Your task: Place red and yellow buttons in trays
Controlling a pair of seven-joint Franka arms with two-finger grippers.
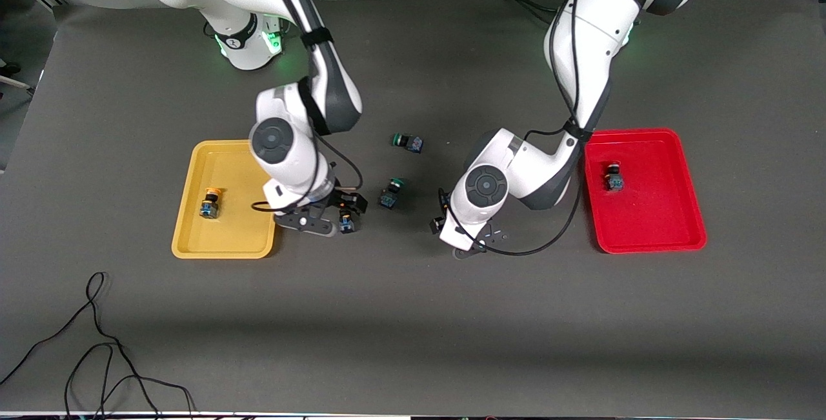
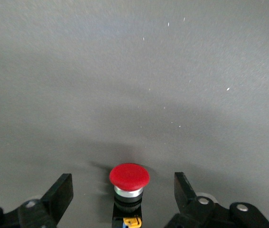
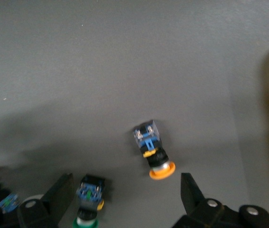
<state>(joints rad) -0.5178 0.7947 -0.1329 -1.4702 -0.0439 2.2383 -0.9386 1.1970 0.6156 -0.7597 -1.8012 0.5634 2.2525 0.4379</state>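
My left gripper (image 2: 124, 190) is open and low over the mat, its fingers (image 2: 60, 194) on either side of a red button (image 2: 129, 176) lying on its side, without touching it. In the front view the left hand (image 1: 461, 233) covers that button. My right gripper (image 3: 126, 190) is open beside the yellow tray (image 1: 222, 242). A yellow button (image 3: 155, 159) lies on its side on the mat between its fingers and shows under the hand (image 1: 347, 221). One yellow button (image 1: 210, 203) lies in the yellow tray. One red button (image 1: 614, 176) lies in the red tray (image 1: 645, 239).
Two green-capped switches lie mid-table: one (image 1: 392, 192) close to my right gripper, also in the right wrist view (image 3: 90, 197), the other (image 1: 408, 142) farther from the front camera. A black cable (image 1: 97, 342) trails at the table's front edge.
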